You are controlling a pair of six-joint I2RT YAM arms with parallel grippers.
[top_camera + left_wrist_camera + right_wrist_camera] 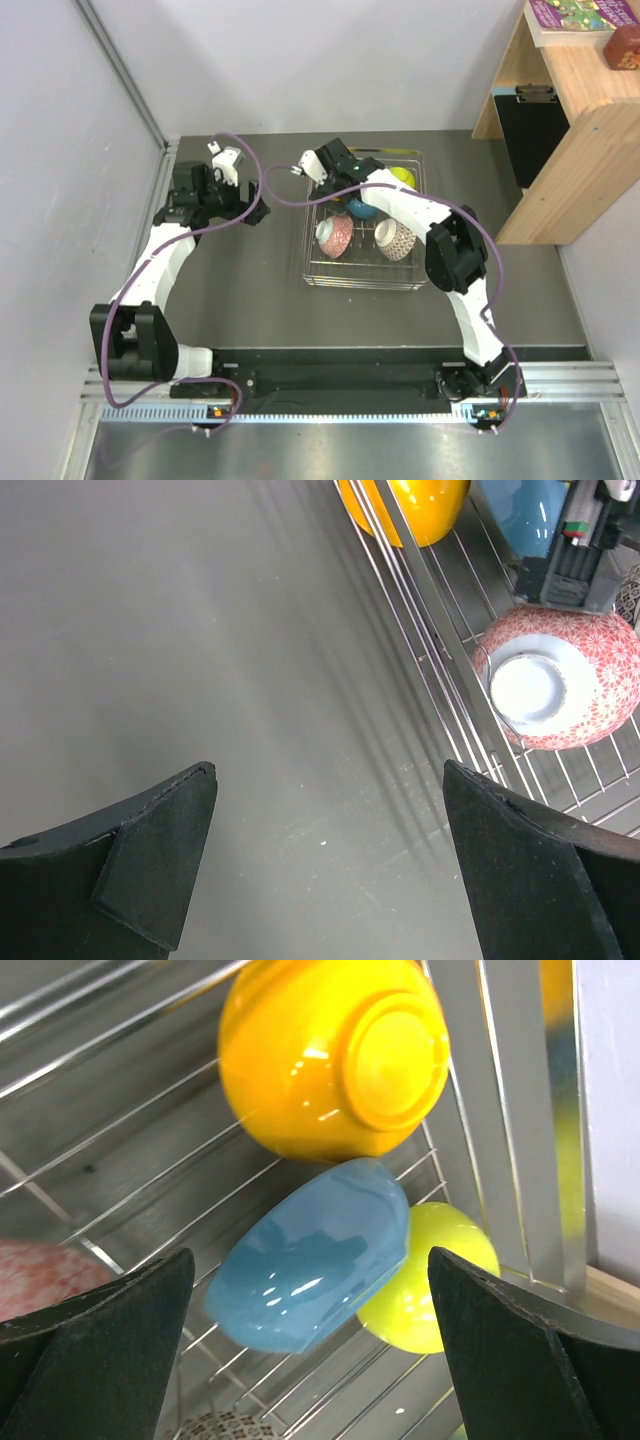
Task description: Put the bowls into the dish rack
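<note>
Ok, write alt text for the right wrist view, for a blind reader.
Three bowls lie tilted in the wire dish rack: an orange bowl showing its base, a blue bowl below it, and a lime-yellow bowl partly behind the blue one. The right gripper hangs open above them.

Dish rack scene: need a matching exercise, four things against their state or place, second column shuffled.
Things:
1. orange bowl
2. blue bowl
3. pink-patterned bowl
4. left gripper

States or places:
a. open, over the table beside the dish rack
b. tilted, next to the lime bowl
c. base showing, white foot ring
d. base showing, foot ring the same colour as the bowl

Pairs: 1-d, 2-b, 3-c, 4-a
</note>
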